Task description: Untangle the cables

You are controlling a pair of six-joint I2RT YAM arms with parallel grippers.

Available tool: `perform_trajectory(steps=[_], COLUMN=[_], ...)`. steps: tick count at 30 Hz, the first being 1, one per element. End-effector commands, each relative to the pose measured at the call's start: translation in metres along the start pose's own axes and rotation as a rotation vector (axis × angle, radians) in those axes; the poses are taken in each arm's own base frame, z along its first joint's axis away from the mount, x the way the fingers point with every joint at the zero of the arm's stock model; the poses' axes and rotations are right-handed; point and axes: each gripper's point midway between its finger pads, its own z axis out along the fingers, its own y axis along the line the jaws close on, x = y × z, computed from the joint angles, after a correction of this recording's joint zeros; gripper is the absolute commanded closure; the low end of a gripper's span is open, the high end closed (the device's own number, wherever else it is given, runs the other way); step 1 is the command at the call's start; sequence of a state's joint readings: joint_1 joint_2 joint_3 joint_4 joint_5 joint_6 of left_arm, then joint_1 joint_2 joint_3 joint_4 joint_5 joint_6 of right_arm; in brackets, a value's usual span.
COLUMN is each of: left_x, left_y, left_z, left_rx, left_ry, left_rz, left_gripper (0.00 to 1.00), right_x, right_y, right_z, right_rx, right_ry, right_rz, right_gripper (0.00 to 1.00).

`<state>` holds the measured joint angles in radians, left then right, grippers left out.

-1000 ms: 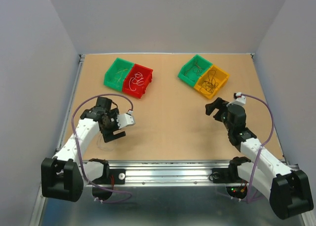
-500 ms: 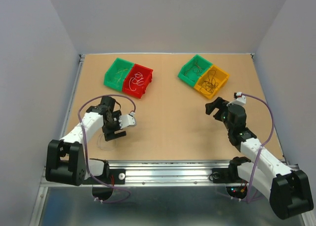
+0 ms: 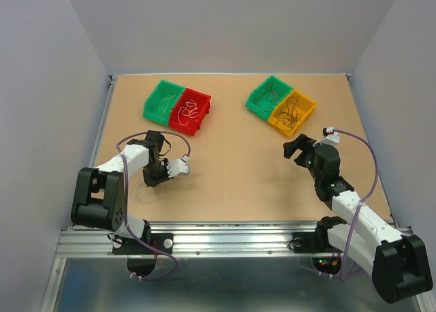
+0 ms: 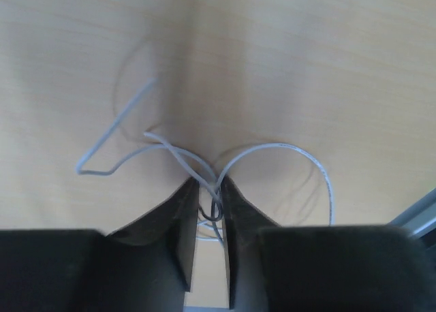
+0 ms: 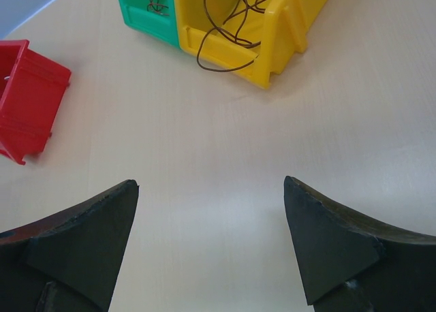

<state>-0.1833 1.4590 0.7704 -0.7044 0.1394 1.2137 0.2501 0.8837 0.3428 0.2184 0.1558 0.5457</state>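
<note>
Where the whitish cables (image 4: 272, 147) lie in loose loops on the tan surface (image 4: 340, 53), near its front left, a couple of strands and a small dark knot (image 4: 212, 213) pass between the left jaws. These jaws are closed to a narrow slit and pinch the strands low over the surface. Farther back, white strands (image 3: 189, 110) lie inside the red bin (image 3: 193, 127). A curly brown wire (image 5: 228, 26) sits in the yellow bin (image 5: 286, 26), one loop hanging over its front lip, and a green bin (image 5: 146, 16) touches its side. The right jaws are spread wide and hold nothing, hanging over bare surface short of the yellow bin.
</note>
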Motion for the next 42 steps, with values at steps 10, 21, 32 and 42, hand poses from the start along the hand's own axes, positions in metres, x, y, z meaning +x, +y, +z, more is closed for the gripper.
perform_trajectory(steps=[10, 21, 32, 42], left_x=[-0.06, -0.174, -0.228, -0.219], left_y=[0.05, 0.172, 0.268, 0.322], left_z=[-0.063, -0.198, -0.184, -0.081], left_rx=[-0.162, -0.452, -0.504, -0.515], left_ry=[-0.237, -0.746, -0.941, -0.743], left_rz=[-0.029, -0.31, -0.471, -0.595], left_gripper=[1.0, 1.0, 1.0, 1.0], right_x=[-0.002, -0.005, -0.006, -0.008], right_y=[0.004, 0.004, 0.004, 0.005], right_z=[-0.001, -0.002, -0.002, -0.002], right_rx=[-0.037, -0.033, -0.034, -0.037], right_ry=[-0.034, -0.05, -0.053, -0.056], right_rz=[-0.006, -0.004, -0.005, -0.004], right_gripper=[0.07, 0.07, 0.07, 0.07])
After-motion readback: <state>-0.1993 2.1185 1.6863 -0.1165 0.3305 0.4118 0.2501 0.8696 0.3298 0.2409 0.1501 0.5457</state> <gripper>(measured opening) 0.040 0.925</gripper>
